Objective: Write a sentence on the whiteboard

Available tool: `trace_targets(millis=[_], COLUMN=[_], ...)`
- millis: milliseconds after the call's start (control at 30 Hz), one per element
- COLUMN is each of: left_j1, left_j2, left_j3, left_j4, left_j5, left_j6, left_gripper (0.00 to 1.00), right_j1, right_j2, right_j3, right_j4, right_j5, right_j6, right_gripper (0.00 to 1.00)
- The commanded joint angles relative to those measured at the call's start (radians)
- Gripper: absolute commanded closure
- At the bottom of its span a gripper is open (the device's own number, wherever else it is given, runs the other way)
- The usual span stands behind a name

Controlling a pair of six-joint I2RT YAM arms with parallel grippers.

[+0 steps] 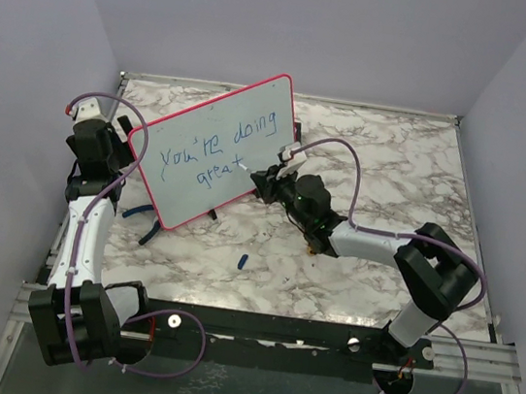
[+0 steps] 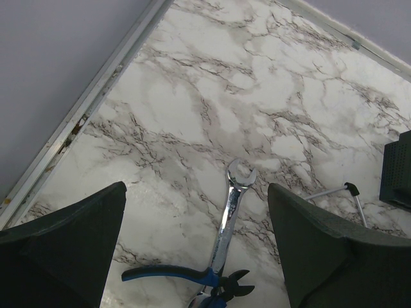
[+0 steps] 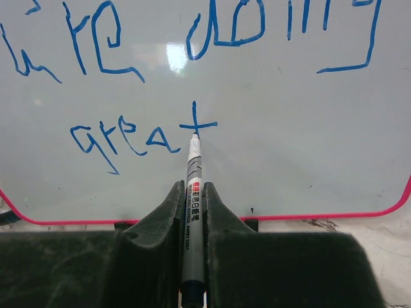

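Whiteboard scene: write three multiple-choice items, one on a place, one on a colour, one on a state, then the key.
1. Where on the whiteboard does the marker tip sit?
A) at the final "t" of "great"
B) at the "y" of "you're"
C) on the red frame

2. The sentence is written in:
A) black
B) blue
C) green

3. The left gripper is:
A) shut on the marker
B) shut on the whiteboard's edge
C) open and empty

Key: A, the tip meets the foot of that "t"; B, every stroke is blue; C, its fingers stand wide apart, gripping nothing.
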Motion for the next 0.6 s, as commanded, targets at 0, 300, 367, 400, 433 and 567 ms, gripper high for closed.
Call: trace_targets(millis=[0, 300, 367, 400, 433, 567], left_j1=[-0.011, -0.011, -0.011, -0.011, -0.011, -0.011], left_j2=[-0.017, -0.016, -0.016, -0.016, -0.016, -0.018], left_j3=[-0.008, -0.008, -0.008, -0.007, -0.008, -0.007], left_j4=[0.002, 0.002, 0.001, 0.001, 0.002, 0.001], left_j5=[-0.001, 0.002, 0.002, 0.001, 0.002, 0.001], left_j6=[0.006, 0.007, 0.007, 0.007, 0.007, 0.006], left_gripper=[0.08, 0.08, 0.08, 0.08, 0.08, 0.08], right_j1=[0.005, 0.004, 0.004, 0.005, 0.004, 0.005], right_j2=[0.026, 0.056, 0.062, 0.063, 0.063, 0.064], right_j3=[0.030, 0.037, 0.036, 0.032, 0.030, 0.017], right_j4=[0.001, -0.007, -0.009, -0.009, -0.008, -0.006], right_j5=[-0.013, 0.016, 0.019, 0.021, 0.022, 0.026], right_j6=[-0.011, -0.011, -0.011, -0.011, -0.011, -0.005], right_gripper=[1.00, 1.00, 1.00, 1.00, 1.00, 1.00])
